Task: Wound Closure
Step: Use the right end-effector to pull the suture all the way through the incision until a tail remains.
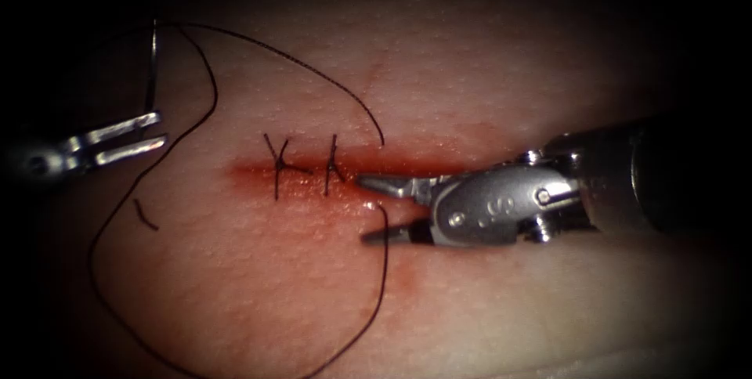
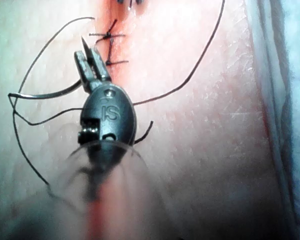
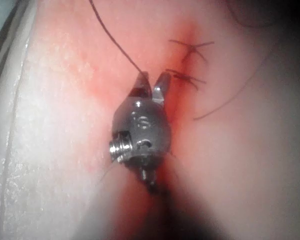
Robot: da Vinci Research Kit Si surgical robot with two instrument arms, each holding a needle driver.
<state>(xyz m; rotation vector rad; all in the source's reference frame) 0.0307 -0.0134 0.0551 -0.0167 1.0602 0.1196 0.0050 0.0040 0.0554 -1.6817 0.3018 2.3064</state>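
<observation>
The cut runs across the tissue with red fluid along it. Two knotted stitches close its left end. My left tool is far left of the cut, shut on the curved needle near one end; the needle is clear of the tissue and stands up from the jaws. Dark thread sweeps in a wide loop over the tissue. My right tool lies over the cut just right of the stitches, open, with thread rising between its jaws, nothing gripped.
A short cut end of thread lies on the tissue below the left tool. A second strand arcs over the tissue and ends at the cut's upper edge near the right tool. The tissue's edge drops off beside pale cloth.
</observation>
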